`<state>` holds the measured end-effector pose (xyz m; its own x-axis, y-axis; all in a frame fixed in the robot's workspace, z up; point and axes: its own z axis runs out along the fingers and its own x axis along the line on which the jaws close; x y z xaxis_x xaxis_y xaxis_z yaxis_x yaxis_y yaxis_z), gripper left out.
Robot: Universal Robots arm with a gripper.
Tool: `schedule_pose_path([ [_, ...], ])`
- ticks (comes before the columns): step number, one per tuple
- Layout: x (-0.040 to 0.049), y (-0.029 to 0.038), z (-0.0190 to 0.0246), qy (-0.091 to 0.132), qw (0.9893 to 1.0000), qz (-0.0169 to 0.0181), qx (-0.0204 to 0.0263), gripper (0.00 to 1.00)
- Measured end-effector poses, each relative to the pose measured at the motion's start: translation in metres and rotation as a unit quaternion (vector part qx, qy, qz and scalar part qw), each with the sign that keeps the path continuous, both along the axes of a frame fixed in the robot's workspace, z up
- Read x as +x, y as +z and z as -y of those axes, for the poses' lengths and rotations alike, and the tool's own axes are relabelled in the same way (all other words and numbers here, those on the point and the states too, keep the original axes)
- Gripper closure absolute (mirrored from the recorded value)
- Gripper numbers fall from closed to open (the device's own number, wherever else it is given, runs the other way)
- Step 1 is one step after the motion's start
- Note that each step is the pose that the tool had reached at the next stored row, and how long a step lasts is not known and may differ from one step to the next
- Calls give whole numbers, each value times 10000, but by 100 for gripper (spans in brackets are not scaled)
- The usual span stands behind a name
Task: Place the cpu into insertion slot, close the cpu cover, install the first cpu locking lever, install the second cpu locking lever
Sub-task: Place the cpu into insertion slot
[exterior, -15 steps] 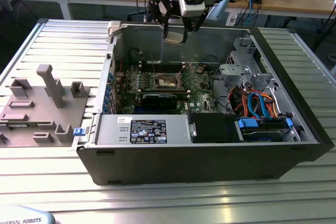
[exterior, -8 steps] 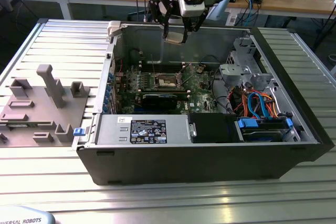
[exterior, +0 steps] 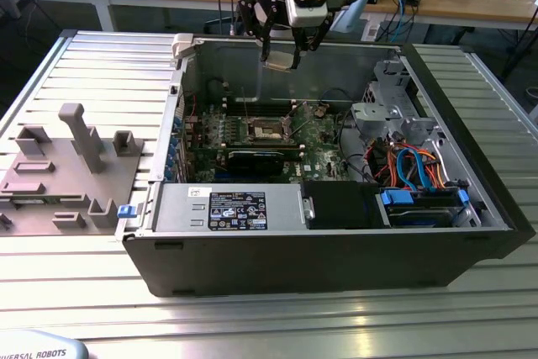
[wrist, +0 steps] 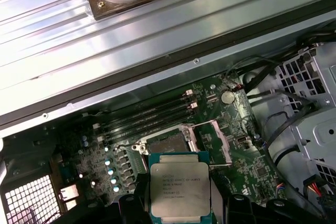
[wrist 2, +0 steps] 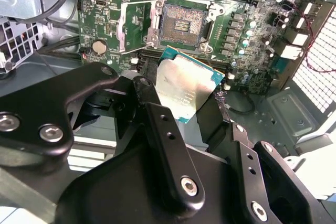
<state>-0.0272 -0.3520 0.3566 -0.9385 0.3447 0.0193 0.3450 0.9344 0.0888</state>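
One cpu (wrist 2: 185,82) is clamped between the fingers of the gripper (exterior: 281,55), pinched at two opposite edges, with its silver top seen in both wrist views. It is held in the air over the open computer case (exterior: 336,250), well apart from the green motherboard (exterior: 315,136) below. The insertion slot (wrist 2: 181,24) is left bare, its dark centre exposed and nothing seated in it. The cpu cover (wrist 2: 135,27) is swung up off the slot and stands open at one side. The cpu is not touching the slot or the cover.
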Motion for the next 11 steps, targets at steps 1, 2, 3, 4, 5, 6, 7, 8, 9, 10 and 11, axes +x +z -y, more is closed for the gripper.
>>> schedule_pose_path([
  [1,0,0,0,-5,10000,0,0,45],
  [2,0,0,0,-10,10000,0,0,45],
  [3,0,0,0,-13,10000,0,0,45],
  [4,0,-1,0,-18,10000,0,0,45],
  [5,0,-1,0,-22,10000,0,0,45],
  [6,0,-1,0,-28,10000,0,0,45],
  [7,0,-1,0,-32,10000,0,0,45],
  [8,0,-1,0,-37,10000,0,0,45],
  [9,0,-1,0,-44,10000,0,0,45],
  [10,0,-1,0,-48,10000,0,0,45],
  [11,0,-1,0,-51,10000,0,0,45],
])
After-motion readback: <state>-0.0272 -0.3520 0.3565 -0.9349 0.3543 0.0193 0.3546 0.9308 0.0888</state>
